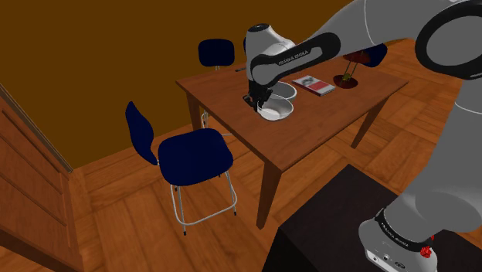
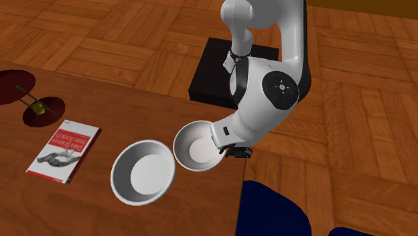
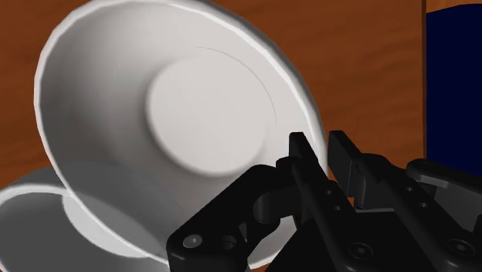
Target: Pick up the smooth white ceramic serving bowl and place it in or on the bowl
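Serving bowl (image 3: 193, 116) — rim in jaws

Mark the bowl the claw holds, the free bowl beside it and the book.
Held bowl (image 2: 198, 150): second exterior view, inner floor.
Free bowl (image 2: 147, 175): second exterior view, inner floor.
Book (image 2: 65, 152): second exterior view, cover.

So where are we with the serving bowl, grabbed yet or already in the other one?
Done: the gripper is shut on the rim of the serving bowl, which looks tilted in the wrist view and is probably lifted off the table. In hand: carrying it. Left: the second bowl sits beside it, near the book, with nothing inside, so the move across and the release remain.
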Robot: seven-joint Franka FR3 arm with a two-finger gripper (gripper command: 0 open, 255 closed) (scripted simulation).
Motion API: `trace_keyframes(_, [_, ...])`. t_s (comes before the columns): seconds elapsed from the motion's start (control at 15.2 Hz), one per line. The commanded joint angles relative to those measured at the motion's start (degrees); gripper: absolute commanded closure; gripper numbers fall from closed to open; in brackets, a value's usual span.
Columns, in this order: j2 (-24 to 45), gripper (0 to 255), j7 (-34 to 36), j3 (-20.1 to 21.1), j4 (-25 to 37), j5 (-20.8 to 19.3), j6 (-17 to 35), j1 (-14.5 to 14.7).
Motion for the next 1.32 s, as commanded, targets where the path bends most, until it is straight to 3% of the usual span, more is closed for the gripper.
trace_keyframes(0.0, [-0.82, 255, -0.37, 0.09, 0.57, 0.29, -1.35, -0.01])
trace_keyframes(1.12, [-4.4, 255, -3.05, 0.49, 8.32, 1.97, -12.42, 0.05])
trace_keyframes(1.25, [-2.01, 255, -5.35, -0.31, 12.14, 2.13, -13.42, -1.11])
